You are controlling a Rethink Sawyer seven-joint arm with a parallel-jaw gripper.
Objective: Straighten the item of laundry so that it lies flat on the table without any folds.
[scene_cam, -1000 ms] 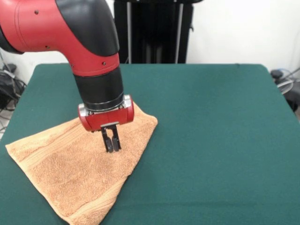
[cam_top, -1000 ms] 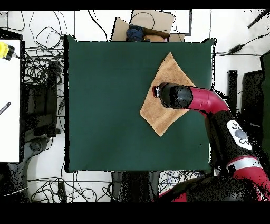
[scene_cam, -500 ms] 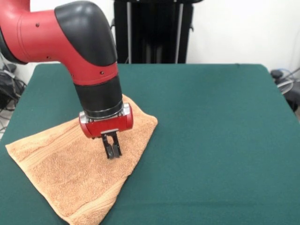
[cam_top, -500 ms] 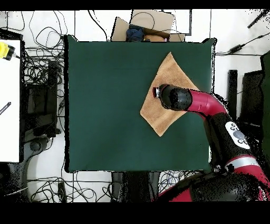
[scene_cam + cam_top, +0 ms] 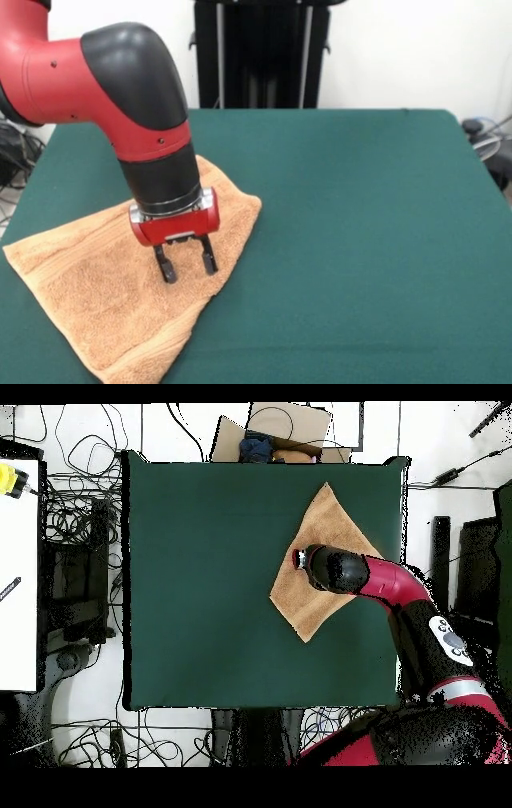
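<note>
The claw hangs spread wide, gripping nothing, over the towel, so it should pinch one edge and pull slowly across the bench.

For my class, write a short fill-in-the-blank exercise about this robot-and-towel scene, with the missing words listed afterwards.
1. The gripper hangs over the towel with its fingers ____.
2. The table has a dark ____ top.
3. In the front view, the towel lies on the picture's ____ half of the table.
4. The arm is black and ____.

Missing words: open; green; left; red
</note>
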